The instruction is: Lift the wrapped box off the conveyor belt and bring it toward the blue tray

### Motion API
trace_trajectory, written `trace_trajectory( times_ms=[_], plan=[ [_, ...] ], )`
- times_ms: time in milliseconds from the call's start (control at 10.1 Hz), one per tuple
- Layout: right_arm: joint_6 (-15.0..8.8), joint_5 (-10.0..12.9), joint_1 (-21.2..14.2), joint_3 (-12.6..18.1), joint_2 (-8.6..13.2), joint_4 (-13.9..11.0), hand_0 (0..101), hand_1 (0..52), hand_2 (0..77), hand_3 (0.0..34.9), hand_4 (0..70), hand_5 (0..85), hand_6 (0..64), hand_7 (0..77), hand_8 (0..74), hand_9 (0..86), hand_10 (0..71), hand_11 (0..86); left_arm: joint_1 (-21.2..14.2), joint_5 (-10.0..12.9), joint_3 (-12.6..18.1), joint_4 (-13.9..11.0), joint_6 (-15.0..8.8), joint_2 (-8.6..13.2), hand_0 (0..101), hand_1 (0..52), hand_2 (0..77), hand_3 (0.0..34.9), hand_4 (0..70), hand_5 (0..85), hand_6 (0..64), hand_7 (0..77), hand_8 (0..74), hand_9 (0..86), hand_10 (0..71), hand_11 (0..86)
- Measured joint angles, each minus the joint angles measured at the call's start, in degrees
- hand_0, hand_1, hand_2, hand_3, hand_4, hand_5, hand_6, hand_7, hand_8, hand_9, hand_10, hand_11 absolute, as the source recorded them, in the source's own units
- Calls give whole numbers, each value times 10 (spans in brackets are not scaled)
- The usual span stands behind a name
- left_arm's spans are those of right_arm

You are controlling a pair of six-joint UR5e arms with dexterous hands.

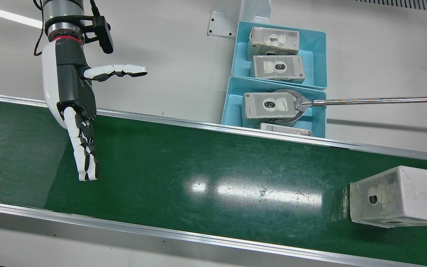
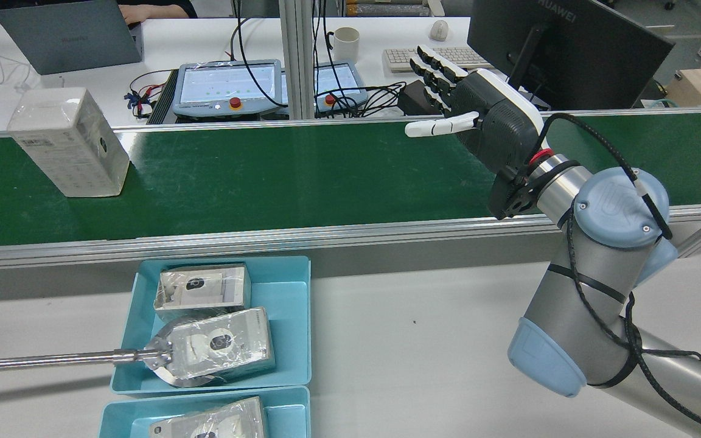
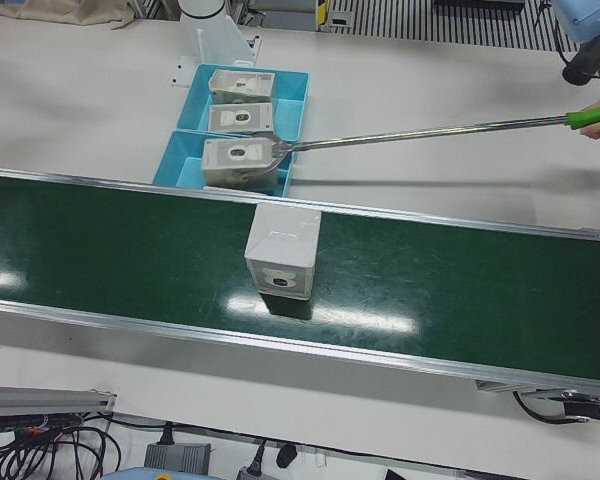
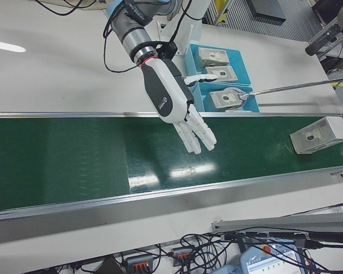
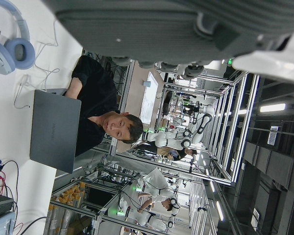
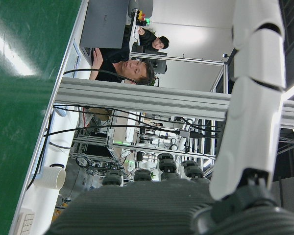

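One wrapped box point(image 1: 399, 200) alone on the conveyor belt point(image 1: 198, 163), well apart from the right hand point(image 1: 74, 107), toward the robot's left along the belt; that hand above the belt, fingers spread, empty; pose of the left hand point(image 5: 176, 29) impossible to tell.

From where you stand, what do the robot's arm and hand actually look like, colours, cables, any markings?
The right hand has a white shell, dark grey ribbed panels and white fingers with black joints. A small round logo marks its white back in the right-front view. A red ring sits at the wrist. The arm is silver with pale blue caps and black cables. The left hand shows only dark ribbed casing.
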Motion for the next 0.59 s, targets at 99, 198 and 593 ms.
trace_trajectory(
  times_ms=[99,198,593],
  plan=[
    [0,0,0,0,0,0,460,136,125,54,11,16,0,0,0,16,11,33,0,0,0,0,0,0,0,0,5,0,0,11,0,0,0,0,0,0],
    [0,0,-1,0,0,0,460,136,125,72,11,16,0,5,0,16,11,33,0,0,0,0,0,0,0,0,5,0,0,11,0,0,0,0,0,0],
    [-1,0,-1,-1,0,1,461,136,136,68,11,16,0,0,0,11,11,33,0,0,0,0,0,0,0,0,5,0,0,11,0,0,0,0,0,0]
  ],
)
